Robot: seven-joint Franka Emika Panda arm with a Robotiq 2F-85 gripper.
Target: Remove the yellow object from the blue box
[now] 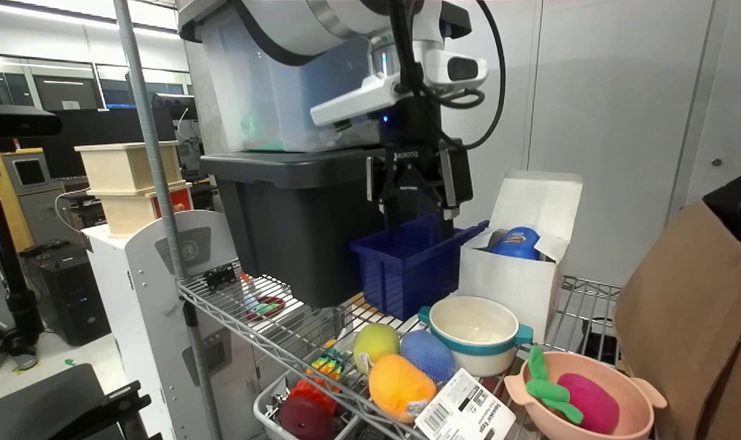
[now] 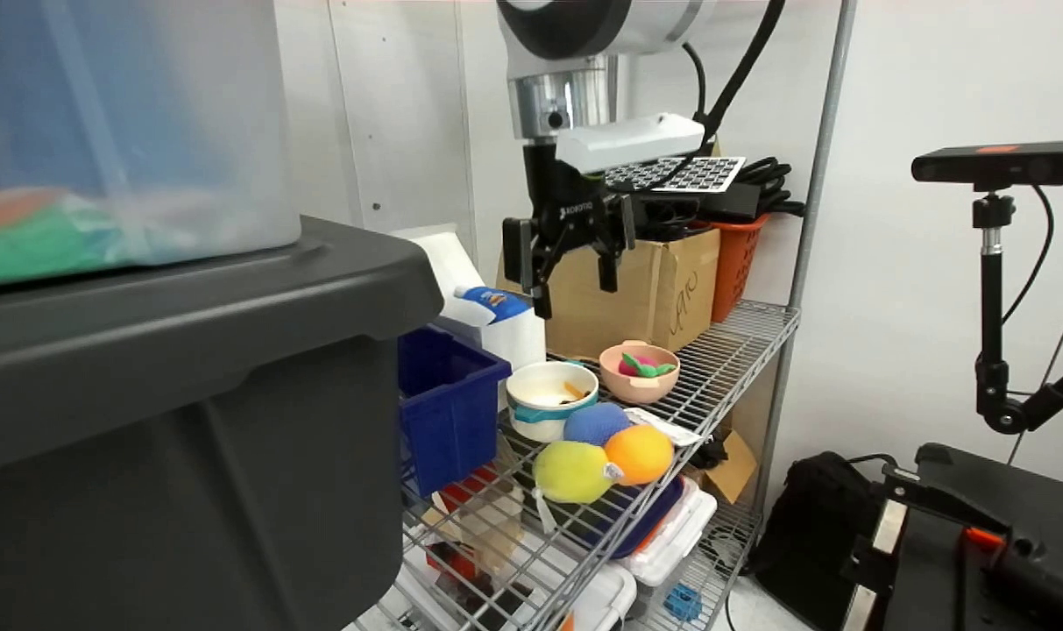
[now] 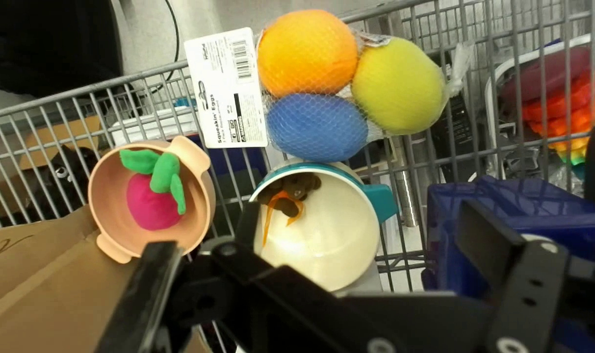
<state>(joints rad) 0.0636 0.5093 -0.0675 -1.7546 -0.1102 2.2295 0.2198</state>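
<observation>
The blue box (image 1: 407, 278) stands on the wire shelf beside the dark-grey tote; it also shows in an exterior view (image 2: 457, 429) and at the right of the wrist view (image 3: 572, 220). Its floor is hidden, and I see nothing yellow in the part of its inside that shows. A rounded orange-yellow egg (image 1: 401, 388) lies outside the box on the shelf, in a net pack (image 3: 307, 54) with a yellow-green egg and a blue egg. My gripper (image 2: 575, 289) is open and empty, above shelf level. In the wrist view, its fingers (image 3: 368, 228) span the cream pot and the box's near side.
The dark-grey tote (image 1: 297, 232) is close beside the blue box. A white box (image 1: 511, 281) with a blue item stands on its other side. A cream pot (image 1: 474, 324) with teal handles holds a brown toy. A pink bowl (image 1: 639, 409) and a cardboard box (image 2: 619, 289) are farther along.
</observation>
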